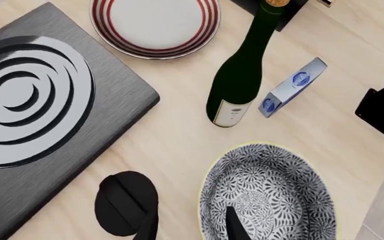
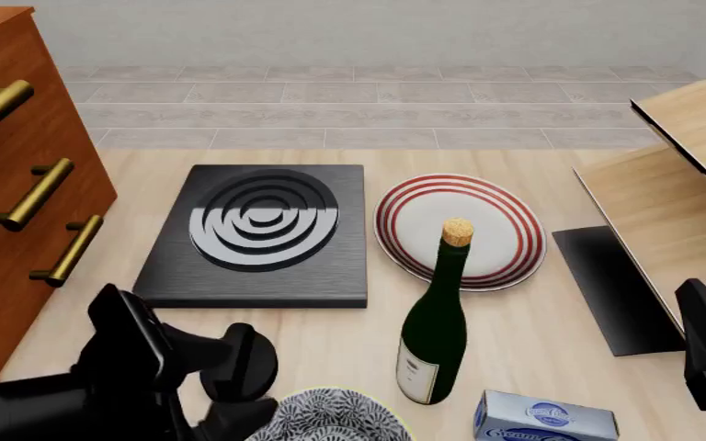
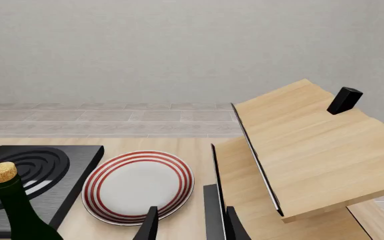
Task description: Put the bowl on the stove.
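Left wrist view: bowl (image 1: 267, 195) on the wooden surface (image 1: 172, 135). One finger of the left tool (image 1: 190, 225) sits inside the bowl, the other outside its rim. Jaws straddle the wall with a moderate gap; I judge it not yet clamped. Stove (image 1: 42, 115) lies near, wine bottle (image 1: 242, 70) and blue-white box (image 1: 292, 87) just beyond the bowl. Striped plate (image 1: 155, 25) farther off.

Front view: bowl (image 2: 328, 418) at 6 o'clock, left tool (image 2: 249, 390) at its 9. Stove (image 2: 261, 234) at 11 o'clock from the bowl, bottle (image 2: 437, 322) at 2. Advice: pinch the rim firmly, lift straight up, swing toward 11 away from the bottle, and lower centred on the burner.

Right wrist view: right tool (image 3: 188, 225) idle, fingers parted narrowly, holding nothing.
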Tool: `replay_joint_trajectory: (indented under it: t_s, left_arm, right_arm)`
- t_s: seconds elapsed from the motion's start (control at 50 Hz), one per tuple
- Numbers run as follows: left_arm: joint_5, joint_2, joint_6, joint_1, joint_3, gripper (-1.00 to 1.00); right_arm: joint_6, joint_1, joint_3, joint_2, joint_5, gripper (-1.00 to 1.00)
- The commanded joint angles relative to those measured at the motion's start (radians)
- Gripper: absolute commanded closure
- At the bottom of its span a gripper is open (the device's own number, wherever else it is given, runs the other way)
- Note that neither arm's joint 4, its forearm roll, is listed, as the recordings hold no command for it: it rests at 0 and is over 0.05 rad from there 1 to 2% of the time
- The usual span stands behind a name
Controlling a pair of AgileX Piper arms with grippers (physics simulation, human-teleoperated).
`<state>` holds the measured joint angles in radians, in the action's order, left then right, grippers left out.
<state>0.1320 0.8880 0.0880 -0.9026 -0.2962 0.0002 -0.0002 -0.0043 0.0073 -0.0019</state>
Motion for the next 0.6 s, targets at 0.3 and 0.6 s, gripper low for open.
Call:
replay_joint_trajectory:
  t_s: [0.3,0.6]
  left_arm:
    - [0.003,0.033,0.015,-0.082,-0.001,-1.0]
    - [-0.065,0.099,-0.012,-0.067,0.01,-1.0]
  right_arm:
    - [0.0,0.0,0.0,0.0,0.0,-1.0]
    - [0.0,0.0,0.0,0.0,0.0,-1.0]
